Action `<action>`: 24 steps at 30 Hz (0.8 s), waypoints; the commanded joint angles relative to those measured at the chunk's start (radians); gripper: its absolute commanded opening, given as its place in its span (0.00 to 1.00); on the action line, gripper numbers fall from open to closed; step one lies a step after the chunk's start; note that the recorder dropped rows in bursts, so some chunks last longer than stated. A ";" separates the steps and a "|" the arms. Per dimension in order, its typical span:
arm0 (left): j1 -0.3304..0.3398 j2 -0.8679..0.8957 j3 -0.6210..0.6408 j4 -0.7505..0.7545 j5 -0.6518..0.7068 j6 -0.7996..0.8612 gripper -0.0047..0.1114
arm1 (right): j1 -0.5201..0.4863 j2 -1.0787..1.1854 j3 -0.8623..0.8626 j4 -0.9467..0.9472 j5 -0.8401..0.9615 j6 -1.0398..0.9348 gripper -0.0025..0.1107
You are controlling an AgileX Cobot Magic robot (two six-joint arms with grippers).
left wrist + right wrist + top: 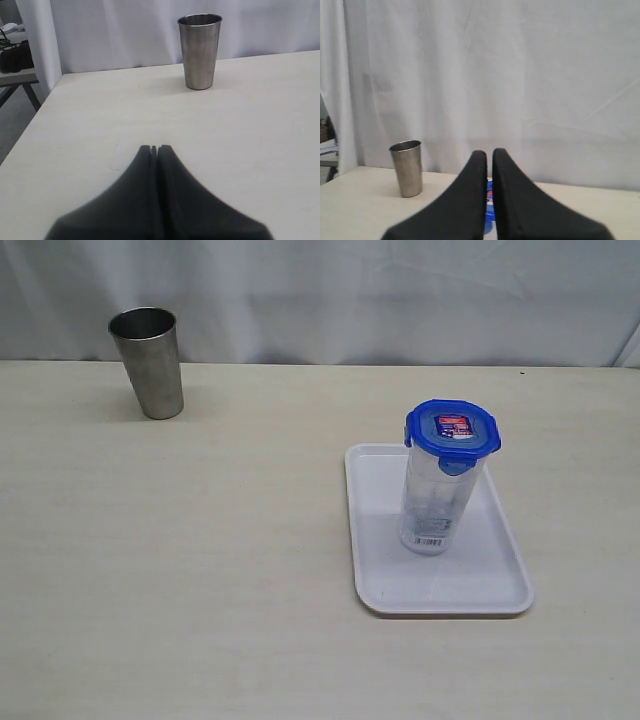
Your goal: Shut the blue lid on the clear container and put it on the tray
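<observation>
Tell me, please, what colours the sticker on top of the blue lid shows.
The sticker is red and white, clearest in the exterior view.

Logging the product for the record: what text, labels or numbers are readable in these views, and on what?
Nothing reads clearly.
Sticker on the blue lid: red and white, print too small to read.
Barcode label on the clear container: digits too blurred to read.
Steel tumbler: no marking visible.

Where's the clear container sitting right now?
In the exterior view the clear container stands upright on the white tray, right of centre, with the blue lid on top; the steel tumbler is far off at the back left.
</observation>
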 commanded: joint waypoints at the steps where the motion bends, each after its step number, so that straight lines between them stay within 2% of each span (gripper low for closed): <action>1: 0.001 -0.002 0.004 -0.002 -0.008 0.003 0.04 | -0.005 -0.091 0.099 -0.122 -0.116 0.007 0.06; 6: 0.001 -0.002 0.004 -0.001 -0.008 0.003 0.04 | -0.054 -0.173 0.120 -0.135 -0.110 0.001 0.06; 17: 0.001 -0.002 0.004 -0.002 -0.008 0.003 0.04 | -0.338 -0.173 0.120 -0.424 -0.062 0.259 0.06; 20: 0.001 -0.002 0.004 -0.002 -0.008 0.003 0.04 | -0.399 -0.173 0.120 -0.475 -0.003 0.302 0.06; 24: 0.001 -0.002 0.004 -0.002 -0.008 0.003 0.04 | -0.424 -0.173 0.120 -0.533 0.100 0.369 0.06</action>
